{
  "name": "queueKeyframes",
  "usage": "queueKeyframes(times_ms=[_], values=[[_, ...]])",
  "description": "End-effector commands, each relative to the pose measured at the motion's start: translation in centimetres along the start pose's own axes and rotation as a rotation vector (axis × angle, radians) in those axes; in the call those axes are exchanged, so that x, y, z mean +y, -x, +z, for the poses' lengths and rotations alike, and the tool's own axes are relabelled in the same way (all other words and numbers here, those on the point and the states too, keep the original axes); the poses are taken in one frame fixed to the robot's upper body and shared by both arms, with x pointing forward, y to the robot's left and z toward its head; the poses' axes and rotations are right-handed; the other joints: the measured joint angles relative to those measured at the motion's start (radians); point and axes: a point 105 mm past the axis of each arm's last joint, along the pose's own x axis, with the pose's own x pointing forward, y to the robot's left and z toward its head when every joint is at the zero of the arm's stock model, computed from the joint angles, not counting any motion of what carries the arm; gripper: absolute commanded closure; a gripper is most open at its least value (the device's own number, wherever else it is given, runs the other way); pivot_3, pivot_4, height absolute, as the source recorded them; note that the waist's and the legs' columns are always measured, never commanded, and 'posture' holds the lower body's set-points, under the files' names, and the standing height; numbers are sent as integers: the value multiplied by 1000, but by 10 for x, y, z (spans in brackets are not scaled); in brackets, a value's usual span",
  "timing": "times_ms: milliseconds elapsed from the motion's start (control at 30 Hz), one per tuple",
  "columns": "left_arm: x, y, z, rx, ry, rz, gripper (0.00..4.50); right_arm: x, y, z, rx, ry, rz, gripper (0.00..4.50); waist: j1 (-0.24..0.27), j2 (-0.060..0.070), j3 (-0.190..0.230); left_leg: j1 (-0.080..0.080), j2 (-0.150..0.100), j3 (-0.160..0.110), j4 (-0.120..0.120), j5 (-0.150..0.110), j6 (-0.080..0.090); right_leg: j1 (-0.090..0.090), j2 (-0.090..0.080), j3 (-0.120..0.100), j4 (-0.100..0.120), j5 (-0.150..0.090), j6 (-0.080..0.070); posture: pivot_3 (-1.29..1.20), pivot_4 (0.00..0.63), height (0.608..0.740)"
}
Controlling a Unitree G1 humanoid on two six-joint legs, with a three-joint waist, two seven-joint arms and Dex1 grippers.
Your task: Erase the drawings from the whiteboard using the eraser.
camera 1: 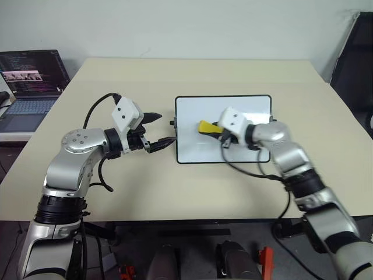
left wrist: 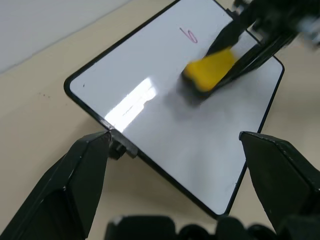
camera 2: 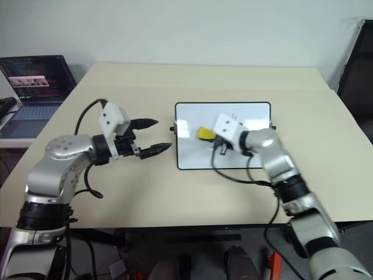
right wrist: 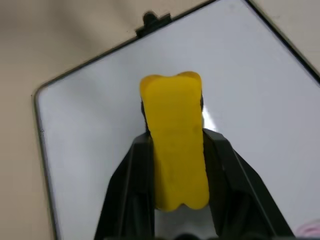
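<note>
The right gripper (right wrist: 175, 150) pinches the yellow eraser (camera 1: 207, 126) over the middle of the whiteboard (camera 1: 192, 149) — one small drawing (left wrist: 190, 35) is visible beyond it. The left gripper (camera 1: 158, 129) hangs wide open just left of the board, above the bench (camera 1: 175, 76).

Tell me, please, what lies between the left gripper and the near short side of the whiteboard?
Nothing: in the left eye view, bare table separates the open left gripper from the whiteboard.
</note>
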Motion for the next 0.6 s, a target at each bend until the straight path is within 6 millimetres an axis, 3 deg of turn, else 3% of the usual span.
queueKeyframes(times_ms=[33,167,333,433,600], values=[[1,8,18,-30,-57,-5,0,-2,59,24,-25,9,26,3531,2,0,0,0,0,0,0,-1,-2,0,0,0,0,-1,0,0,150,740],[1,11,18,-18,-64,-7,0,-4,114,-13,165,-69,-26,3531,10,0,0,0,0,0,-2,-7,1,4,0,-2,-9,-3,1,0,150,740],[3,12,17,-13,-59,-1,0,-27,153,-19,184,-131,-175,3531,-2,0,0,0,0,4,-2,-9,2,3,-1,2,-11,-3,2,0,150,740],[1,10,16,-14,-57,-8,0,-29,161,-17,168,-152,-191,3531,-3,0,0,1,0,3,-2,-9,2,3,-1,1,-10,-3,2,0,150,740],[0,5,19,-25,-61,-20,0,-29,153,-22,170,-143,-200,3531,-3,0,0,0,0,3,-1,-9,2,4,-1,1,-10,-3,2,0,150,740]])
